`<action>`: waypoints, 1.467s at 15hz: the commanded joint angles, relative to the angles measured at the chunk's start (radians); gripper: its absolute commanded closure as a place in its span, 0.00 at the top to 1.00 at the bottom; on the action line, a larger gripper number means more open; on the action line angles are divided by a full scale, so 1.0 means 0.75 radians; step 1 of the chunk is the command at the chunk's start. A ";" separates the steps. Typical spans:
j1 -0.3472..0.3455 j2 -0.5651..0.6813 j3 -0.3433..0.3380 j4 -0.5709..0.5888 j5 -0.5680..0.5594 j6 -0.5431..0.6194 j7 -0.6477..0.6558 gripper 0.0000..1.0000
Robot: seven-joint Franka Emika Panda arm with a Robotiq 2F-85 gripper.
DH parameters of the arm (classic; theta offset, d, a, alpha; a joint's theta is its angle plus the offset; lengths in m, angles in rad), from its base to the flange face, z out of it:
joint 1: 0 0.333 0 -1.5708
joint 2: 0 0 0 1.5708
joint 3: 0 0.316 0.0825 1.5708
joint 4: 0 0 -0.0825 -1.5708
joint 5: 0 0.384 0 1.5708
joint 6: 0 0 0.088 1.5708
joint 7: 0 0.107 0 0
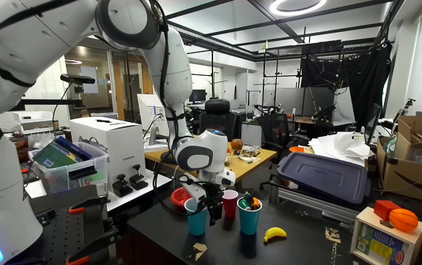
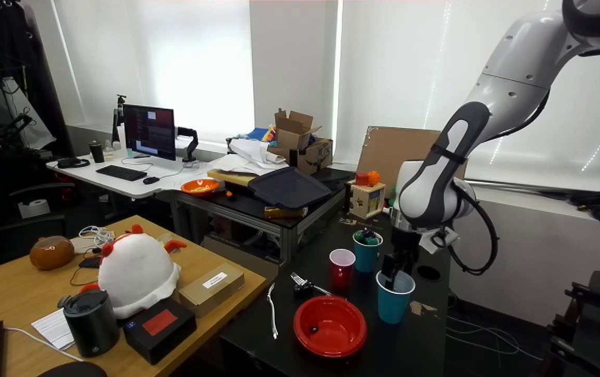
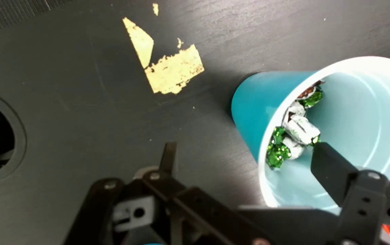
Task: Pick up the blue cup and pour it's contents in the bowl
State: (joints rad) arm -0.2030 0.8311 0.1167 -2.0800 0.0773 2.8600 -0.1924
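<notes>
The blue cup stands upright on the black table; it also shows in an exterior view. In the wrist view the blue cup holds several green and white wrapped candies. My gripper is open, one finger over the cup's mouth and the other outside its rim over the table. From outside, the gripper is at the cup's rim, partly hiding it; how deep the finger reaches is unclear. The red bowl sits beside the cup with a small dark item in it, and shows partly hidden.
A darker teal cup full of small toys and a small red cup stand near the blue cup. A yellow banana lies beyond. A fork and other cutlery lie by the bowl. A wooden box stands farther off.
</notes>
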 commanded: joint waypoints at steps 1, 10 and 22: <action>0.039 -0.061 -0.035 -0.042 -0.045 -0.073 0.013 1.00; 0.129 -0.138 -0.147 -0.094 -0.083 -0.029 0.052 1.00; 0.140 -0.137 -0.150 -0.141 -0.077 0.035 0.060 0.58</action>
State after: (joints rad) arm -0.1144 0.7580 0.0197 -2.1505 0.0379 2.8470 -0.1879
